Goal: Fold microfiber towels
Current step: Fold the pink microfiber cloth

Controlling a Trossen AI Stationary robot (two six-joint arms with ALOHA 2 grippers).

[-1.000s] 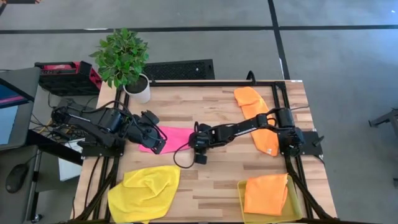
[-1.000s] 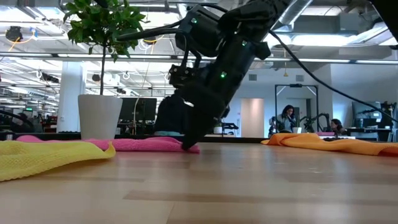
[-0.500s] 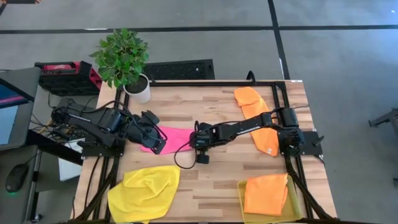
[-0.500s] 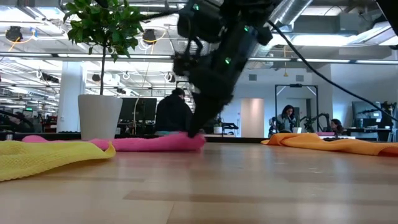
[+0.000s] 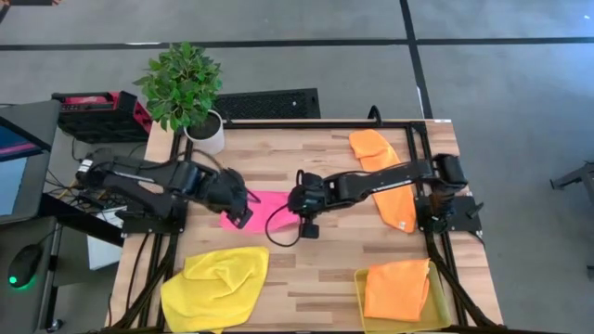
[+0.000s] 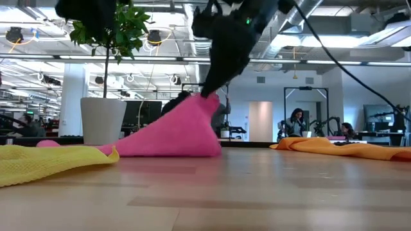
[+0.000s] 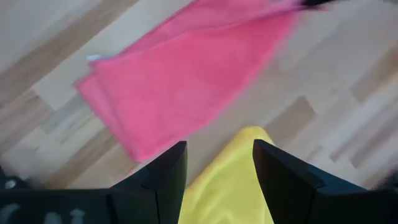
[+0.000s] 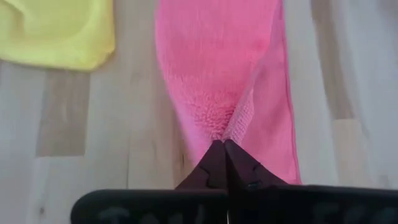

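Observation:
A hot pink towel (image 5: 267, 210) lies at the table's middle, and its right end is raised into a peak (image 6: 204, 99). My right gripper (image 8: 222, 152) is shut on that peak. My left gripper (image 7: 217, 167) hangs open above the table near the towel's left end (image 5: 232, 219), with nothing between its fingers. A yellow towel (image 5: 217, 284) is spread at the near left. One orange towel (image 5: 384, 174) lies at the far right. Another orange towel (image 5: 397, 289) rests in a yellow tray (image 5: 444, 314). My right gripper pinches a gathered pucker of the pink towel's right end (image 8: 225, 129) between its two fingertips. The fingers slant down from the table's right side. That end is lifted clear and the cloth slopes down from it like a tent; the left part (image 6: 128, 147) stays on the table.
A potted plant (image 5: 190, 93) stands at the far left corner. Black frame rails (image 5: 418, 139) run along the table's edges. Bare wood (image 5: 316, 269) shows between the yellow towel and the tray. People sit in the room beyond the table.
My right gripper has shut on the pink towel's right end and risen, drawing that end up into a peak while the left part stays flat. My left gripper has come down and toward the table's right, closer to the towel, staying open.

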